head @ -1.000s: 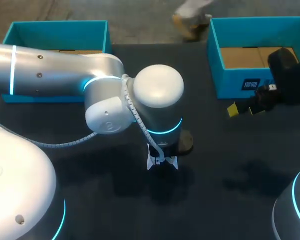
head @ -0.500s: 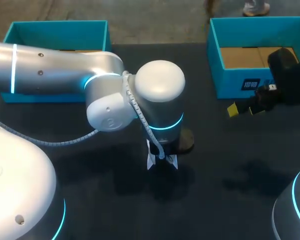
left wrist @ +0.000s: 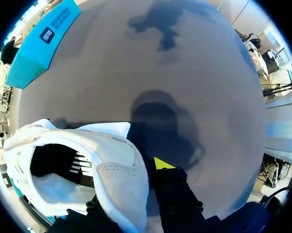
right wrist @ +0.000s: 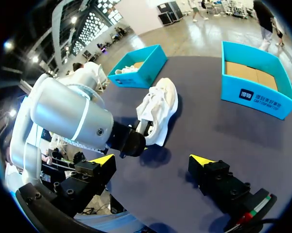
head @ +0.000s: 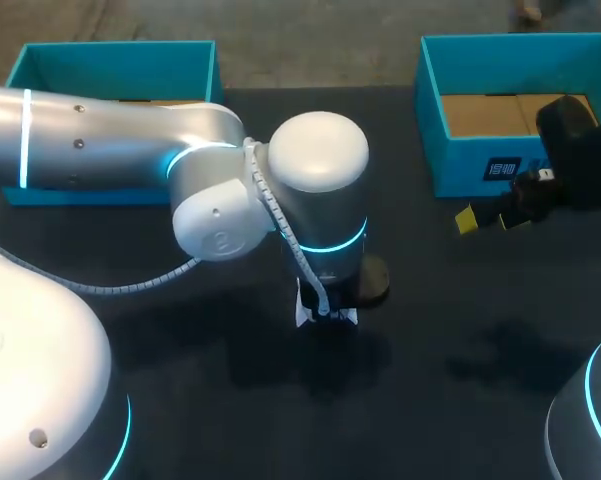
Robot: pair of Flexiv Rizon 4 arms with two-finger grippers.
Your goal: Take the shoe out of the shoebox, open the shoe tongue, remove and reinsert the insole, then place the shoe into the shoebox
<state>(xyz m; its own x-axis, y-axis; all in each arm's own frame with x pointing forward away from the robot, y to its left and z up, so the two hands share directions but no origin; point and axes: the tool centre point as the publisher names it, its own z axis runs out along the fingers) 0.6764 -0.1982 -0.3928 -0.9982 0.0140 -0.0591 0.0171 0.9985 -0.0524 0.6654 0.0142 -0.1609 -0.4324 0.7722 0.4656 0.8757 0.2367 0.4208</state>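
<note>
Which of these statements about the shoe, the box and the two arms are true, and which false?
1. The white low-cut shoe lies inside the right-hand teal cardboard box. False: it is out over the dark table, and that box shows only its brown cardboard floor.
2. The left arm's fingers are shut on the shoe's wall. True.
3. The right arm's fingers also grip the shoe. False: they are open, empty and apart from it.
4. The right arm's fingers are well away from the right-hand teal box. True.
</note>
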